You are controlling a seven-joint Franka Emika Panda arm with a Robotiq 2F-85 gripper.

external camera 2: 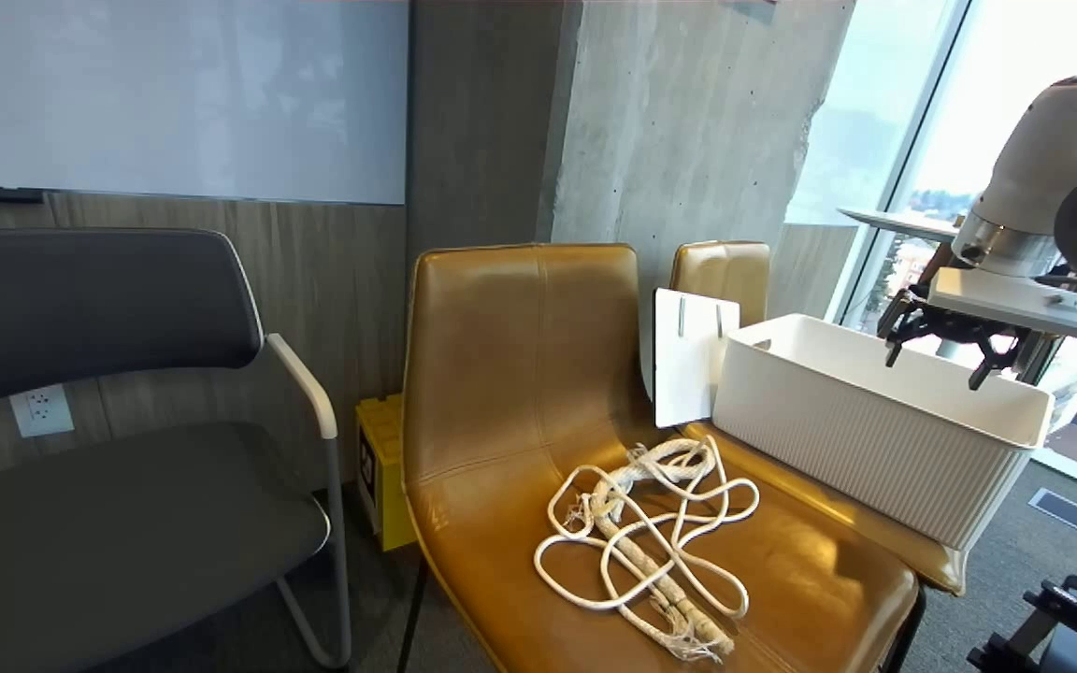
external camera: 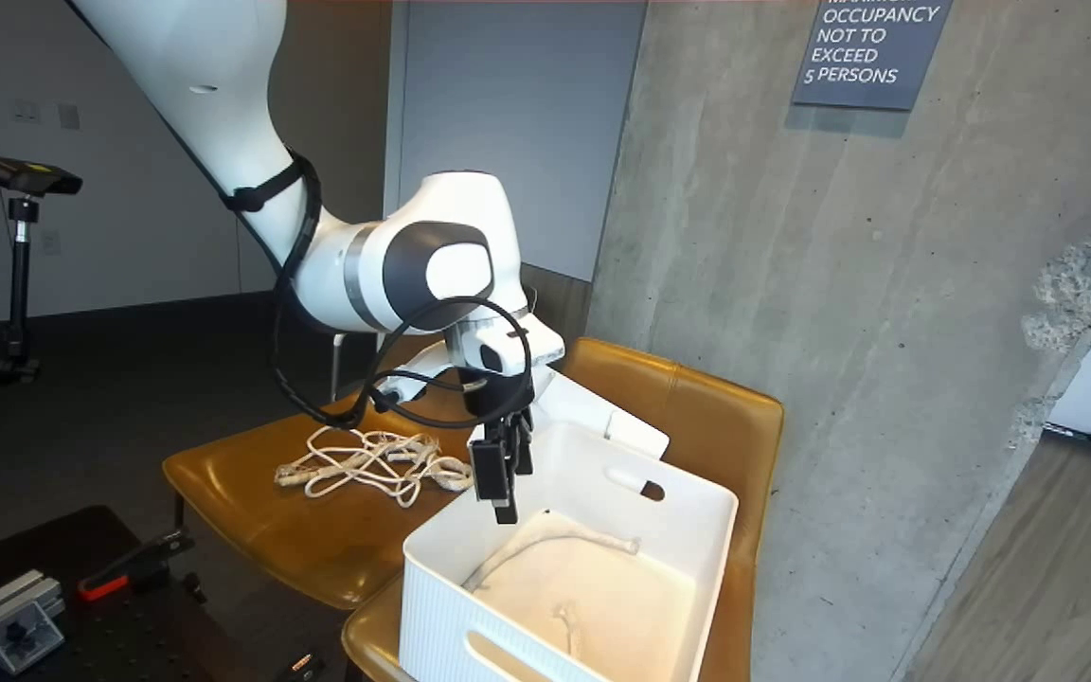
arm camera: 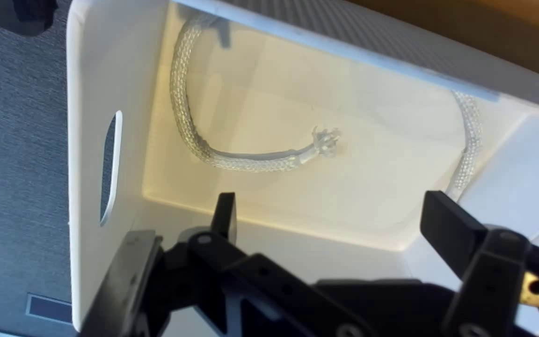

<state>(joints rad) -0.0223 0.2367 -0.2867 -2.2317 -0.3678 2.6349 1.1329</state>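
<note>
End effector points down over the white bin — jaws spread wide, nothing in the grip (how deep it sits against the rim, can't tell). Bin is on a tan chair. Wrist view, inside the bin: a braided rope piece bends from 11 o'clock through 9 and back in, frayed tip near centre at 2. Second rope piece at 3 o'clock; the bin's own wall at 12 hides whether the two join. Both exterior views show a pale rope bundle tangled on the neighbouring tan seat; in an exterior view it's at 8 o'clock from the end effector, with a white panel standing at 9, just beside the bin. From that view's centre: dark chair at 9 o'clock, yellow box between 7 and 8. In an exterior view, an occupancy sign on the concrete wall — 1 o'clock from the end effector.
</note>
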